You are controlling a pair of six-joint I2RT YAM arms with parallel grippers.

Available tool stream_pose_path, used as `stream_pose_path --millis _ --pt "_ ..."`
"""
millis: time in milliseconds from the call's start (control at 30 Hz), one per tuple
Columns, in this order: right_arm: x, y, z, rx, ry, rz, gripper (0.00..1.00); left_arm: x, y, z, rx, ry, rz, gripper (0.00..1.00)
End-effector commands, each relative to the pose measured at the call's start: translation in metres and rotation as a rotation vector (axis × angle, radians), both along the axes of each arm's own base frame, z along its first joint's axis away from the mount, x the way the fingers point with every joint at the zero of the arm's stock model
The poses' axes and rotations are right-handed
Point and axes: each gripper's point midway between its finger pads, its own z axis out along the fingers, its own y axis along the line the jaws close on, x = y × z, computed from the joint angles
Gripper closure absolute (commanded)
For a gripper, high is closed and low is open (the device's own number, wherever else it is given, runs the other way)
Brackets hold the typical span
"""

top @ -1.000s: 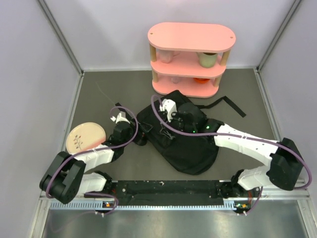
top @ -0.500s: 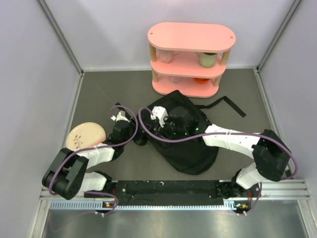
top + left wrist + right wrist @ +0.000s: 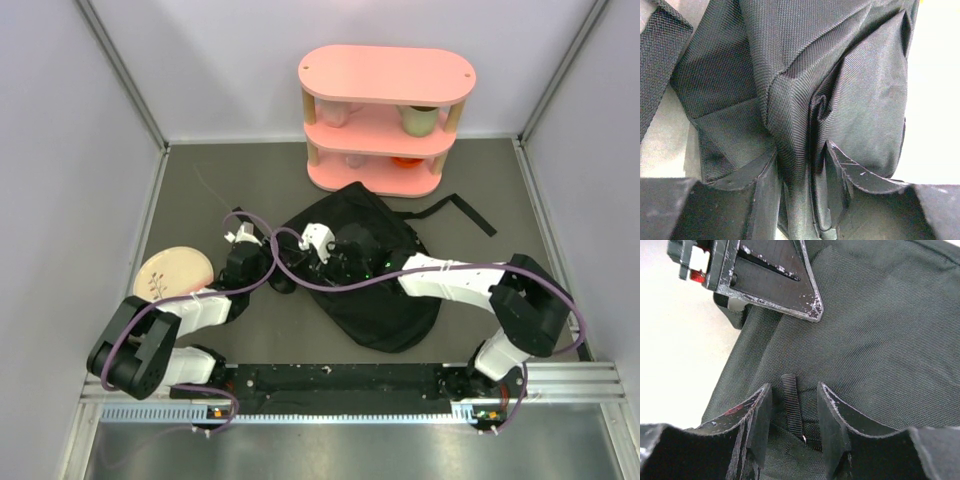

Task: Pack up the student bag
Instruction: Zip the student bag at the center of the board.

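Black student bag (image 3: 385, 305) fabric is clamped as a fold between the left gripper's (image 3: 802, 162) fingers, seemingly anchoring it, while the right gripper's (image 3: 795, 390) fingers straddle its zip pull (image 3: 791, 412), grip indeterminate.

A robot lab cell: pale plain panels (image 3: 60, 150) on aluminium posts (image 3: 125, 75) box in a grey counter (image 3: 230, 180), with a mounting rail (image 3: 340, 378) along its near edge.
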Motion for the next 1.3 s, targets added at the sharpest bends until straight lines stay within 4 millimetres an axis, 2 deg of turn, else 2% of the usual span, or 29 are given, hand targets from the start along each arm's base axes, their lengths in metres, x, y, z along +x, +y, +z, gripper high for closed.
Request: stream_pose_path --millis 0,133,233,300,333,433,467,500,567,600,667,733,767,833,867,900,1000,1167,1200,1233,1267 --pt "0.000 0.004 -0.013 -0.031 -0.046 -0.005 0.60 0.009 -0.010 0.027 -0.054 -0.081 -0.033 0.59" --pt "0.008 -0.001 -0.023 -0.074 -0.078 -0.059 0.63 0.008 -0.013 0.030 -0.056 -0.084 -0.064 0.62" --pt "0.013 -0.001 -0.025 -0.079 -0.094 -0.087 0.72 0.007 -0.015 0.032 -0.065 -0.087 -0.070 0.65" --pt "0.017 0.000 -0.022 -0.073 -0.099 -0.108 0.88 0.007 -0.015 0.034 -0.066 -0.094 -0.072 0.67" --pt "0.019 0.000 -0.021 -0.077 -0.099 -0.118 1.00 0.007 -0.015 0.034 -0.065 -0.093 -0.072 0.68" --pt "0.022 0.002 -0.011 -0.062 -0.099 -0.149 1.00 0.004 -0.015 0.033 -0.062 -0.092 -0.083 0.74" --pt "0.023 0.004 0.002 -0.018 -0.094 -0.169 1.00 0.003 -0.015 0.032 -0.056 -0.095 -0.091 0.79" --pt "0.021 0.004 0.006 0.003 -0.095 -0.169 1.00 0.003 -0.016 0.032 -0.054 -0.097 -0.095 0.81" --pt "0.027 0.000 0.026 0.084 -0.101 -0.225 1.00 0.000 -0.014 0.030 -0.048 -0.094 -0.097 0.93" --pt "0.029 -0.002 0.030 0.104 -0.089 -0.238 1.00 -0.003 -0.013 0.026 -0.044 -0.086 -0.094 0.94" --pt "0.031 -0.005 0.038 0.150 -0.041 -0.263 1.00 -0.005 -0.011 0.024 -0.037 -0.085 -0.091 0.94" --pt "0.037 -0.012 0.042 0.171 -0.024 -0.284 1.00 -0.007 -0.010 0.020 -0.030 -0.074 -0.096 0.89" --pt "0.039 -0.014 0.044 0.175 -0.021 -0.290 1.00 -0.008 -0.011 0.020 -0.033 -0.074 -0.103 0.70" --pt "0.041 -0.016 0.045 0.193 0.007 -0.302 1.00 -0.010 -0.013 0.022 -0.045 -0.083 -0.116 0.54" --pt "0.039 -0.015 0.046 0.198 0.018 -0.293 1.00 -0.012 -0.016 0.024 -0.056 -0.087 -0.137 0.49" --pt "0.039 -0.015 0.046 0.199 0.024 -0.289 1.00 -0.013 -0.019 0.028 -0.074 -0.107 -0.152 0.38" --pt "0.034 -0.012 0.045 0.207 0.049 -0.269 1.00 -0.020 -0.031 0.042 -0.139 -0.141 -0.208 0.32" --pt "0.032 -0.012 0.046 0.225 0.060 -0.279 1.00 -0.032 -0.053 0.045 -0.184 -0.142 -0.265 0.34" --pt "0.032 -0.012 0.047 0.228 0.061 -0.278 1.00 -0.036 -0.061 0.045 -0.193 -0.141 -0.289 0.38" --pt "0.031 -0.012 0.045 0.227 0.068 -0.282 1.00 -0.035 -0.066 0.046 -0.212 -0.149 -0.297 0.57" --pt "0.033 -0.014 0.045 0.225 0.065 -0.294 1.00 -0.035 -0.070 0.046 -0.221 -0.148 -0.302 0.65"
